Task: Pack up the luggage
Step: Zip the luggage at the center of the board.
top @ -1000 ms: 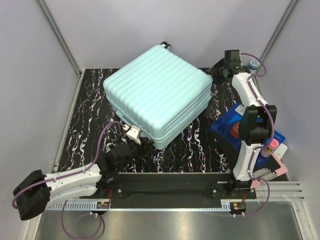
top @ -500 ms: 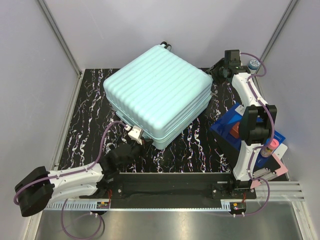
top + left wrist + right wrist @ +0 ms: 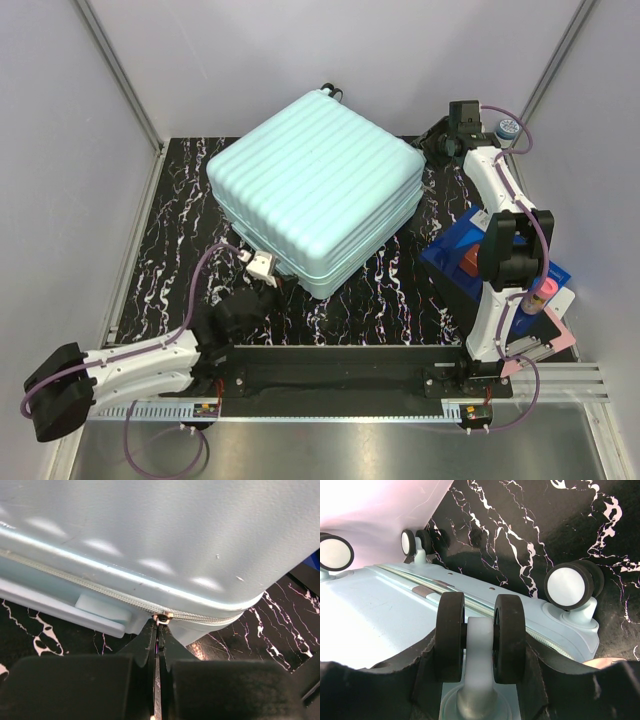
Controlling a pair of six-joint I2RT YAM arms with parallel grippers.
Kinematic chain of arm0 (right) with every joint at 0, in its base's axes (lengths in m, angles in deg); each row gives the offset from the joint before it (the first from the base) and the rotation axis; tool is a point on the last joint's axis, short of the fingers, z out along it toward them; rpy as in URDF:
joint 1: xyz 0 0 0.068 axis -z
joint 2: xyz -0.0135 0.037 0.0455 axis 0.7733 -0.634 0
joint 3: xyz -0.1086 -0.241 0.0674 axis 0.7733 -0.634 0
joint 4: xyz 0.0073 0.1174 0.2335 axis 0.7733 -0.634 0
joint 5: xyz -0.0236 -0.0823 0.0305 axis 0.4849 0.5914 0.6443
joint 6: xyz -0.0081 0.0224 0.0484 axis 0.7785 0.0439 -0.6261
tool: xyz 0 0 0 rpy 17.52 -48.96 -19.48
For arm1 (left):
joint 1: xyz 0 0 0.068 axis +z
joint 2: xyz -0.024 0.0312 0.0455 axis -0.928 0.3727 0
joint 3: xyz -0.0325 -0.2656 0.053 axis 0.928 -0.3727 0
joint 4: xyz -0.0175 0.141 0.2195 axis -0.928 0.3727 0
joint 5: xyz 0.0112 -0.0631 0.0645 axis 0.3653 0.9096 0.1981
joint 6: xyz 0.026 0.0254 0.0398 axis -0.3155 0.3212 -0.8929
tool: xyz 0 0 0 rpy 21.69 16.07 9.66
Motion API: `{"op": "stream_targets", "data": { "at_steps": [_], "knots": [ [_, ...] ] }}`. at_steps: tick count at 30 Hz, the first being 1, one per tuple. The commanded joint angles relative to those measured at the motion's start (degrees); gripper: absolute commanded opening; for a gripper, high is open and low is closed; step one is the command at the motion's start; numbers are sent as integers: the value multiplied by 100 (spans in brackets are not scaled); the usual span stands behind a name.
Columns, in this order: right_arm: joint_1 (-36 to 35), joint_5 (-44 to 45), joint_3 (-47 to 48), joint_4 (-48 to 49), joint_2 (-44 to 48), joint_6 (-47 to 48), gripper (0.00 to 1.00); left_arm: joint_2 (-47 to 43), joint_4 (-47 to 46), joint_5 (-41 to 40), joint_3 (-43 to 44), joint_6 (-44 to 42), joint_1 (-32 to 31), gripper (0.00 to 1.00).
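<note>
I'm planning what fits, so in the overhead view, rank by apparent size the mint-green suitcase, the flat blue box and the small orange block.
1. Mint-green ribbed hard-shell suitcase, largest.
2. Flat blue box, partly hidden by the right arm.
3. Orange block, also partly hidden, clearly smallest.

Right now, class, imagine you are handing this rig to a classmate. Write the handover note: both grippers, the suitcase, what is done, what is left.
Grippers: the left gripper is shut on the zipper pull at the near corner of the luggage. The right gripper is closed around a caster wheel at the far right corner, apparently bracing the case.
Things: the luggage lies flat on the table, shell closed. The blue box sits beside the right arm.
Done: lid down, zipper pull gripped.
Left: probably running the zip along the seam. How far it is zipped cannot be told.
</note>
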Motion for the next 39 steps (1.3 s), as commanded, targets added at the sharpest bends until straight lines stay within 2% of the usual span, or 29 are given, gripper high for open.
{"op": "stream_targets", "data": {
  "at_steps": [1,10,17,22,31,39],
  "knots": [
    [50,224,-211,290,-168,262,0,-341,169,-958,205,101,42,0],
    [67,286,-281,281,-106,289,0,-271,512,-1231,240,259,182,0],
    [102,374,-361,281,-1,359,0,-279,591,-572,275,285,876,0],
    [120,400,-405,281,35,403,0,-473,828,-598,319,215,1043,0],
    [164,435,-466,281,105,473,0,-833,1233,-54,310,171,2062,0],
    [182,462,-510,281,158,552,0,-658,1286,325,415,66,2775,0]
  ]
}}
